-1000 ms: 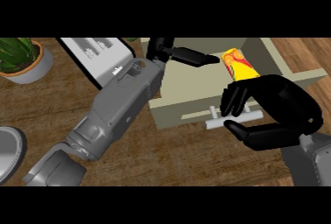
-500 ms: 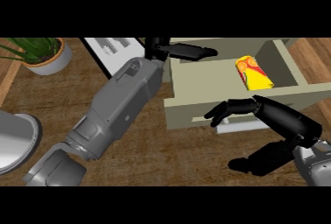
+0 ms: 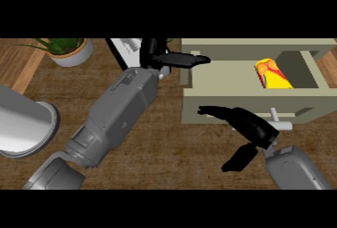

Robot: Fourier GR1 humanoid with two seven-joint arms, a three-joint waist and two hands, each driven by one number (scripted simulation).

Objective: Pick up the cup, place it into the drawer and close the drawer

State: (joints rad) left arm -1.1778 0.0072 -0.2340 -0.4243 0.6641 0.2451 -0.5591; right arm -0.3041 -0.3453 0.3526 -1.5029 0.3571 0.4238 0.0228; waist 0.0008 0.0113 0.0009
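Hands first: the right hand sits just in front of the drawer. Its fingers are spread and relaxed and hold nothing, so we'd call it open. Its fingertips lie over the left part of the front panel, and the white handle pokes out just to the right of its palm. We can't really tell from this steep angle whether the fingers are actually touching the panel or just hovering over it.

The left hand is up at the drawer's far left corner, with straight fingers pointing across the rim. It's open too and carries nothing.

Moving outward, the cup, the yellow one with the red pattern, lies on its side inside the drawer, over toward the right wall and clear of both hands. So by our reading the pick and place parts are done.

What's left is the close. The drawer stands pulled well out from the cabinet, so the front panel needs a push back in, and the right hand looks best placed for that.

Elsewhere on the table we've got a potted plant at the top left and a big grey cylinder at the left edge. Both are well apart from the drawer.
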